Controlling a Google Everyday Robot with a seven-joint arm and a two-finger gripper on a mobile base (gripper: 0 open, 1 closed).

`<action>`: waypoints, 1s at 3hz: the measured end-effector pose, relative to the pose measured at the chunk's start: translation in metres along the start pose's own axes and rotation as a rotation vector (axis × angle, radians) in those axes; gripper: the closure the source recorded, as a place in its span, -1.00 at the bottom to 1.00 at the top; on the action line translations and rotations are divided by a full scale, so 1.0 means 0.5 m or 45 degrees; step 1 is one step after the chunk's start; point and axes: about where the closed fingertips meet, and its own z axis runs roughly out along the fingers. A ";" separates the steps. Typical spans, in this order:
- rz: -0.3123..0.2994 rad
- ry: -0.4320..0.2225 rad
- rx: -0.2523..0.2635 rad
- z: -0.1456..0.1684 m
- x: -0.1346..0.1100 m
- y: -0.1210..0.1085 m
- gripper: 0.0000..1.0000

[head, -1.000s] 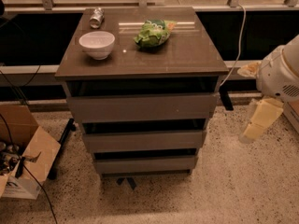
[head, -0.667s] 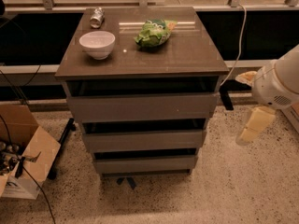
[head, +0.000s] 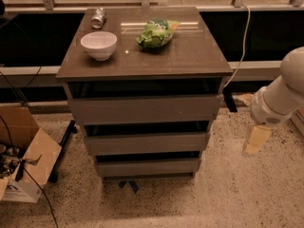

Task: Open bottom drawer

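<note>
Speckled flooring (head: 228, 198) lies under the cabinet (head: 142, 56), and its bottom drawer (head: 148, 167) sits lowest, centre frame. Rigid and handleless, it probably wants hooking by the top edge. The gripper (head: 256, 140) hangs at far right, well apart from it, and its jaws are fully open.

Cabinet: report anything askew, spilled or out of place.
Only the can stands out: it lies on its side at the back left of the cabinet top. Nothing looks spilled; the bottom drawer looks shut. The gripper hangs right of the cabinet, apart.
</note>
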 end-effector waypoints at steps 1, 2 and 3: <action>-0.011 0.029 0.001 0.013 0.015 -0.003 -1.00; -0.008 0.020 0.001 0.015 0.012 0.006 -1.00; 0.005 -0.074 -0.010 0.061 -0.025 0.037 -1.00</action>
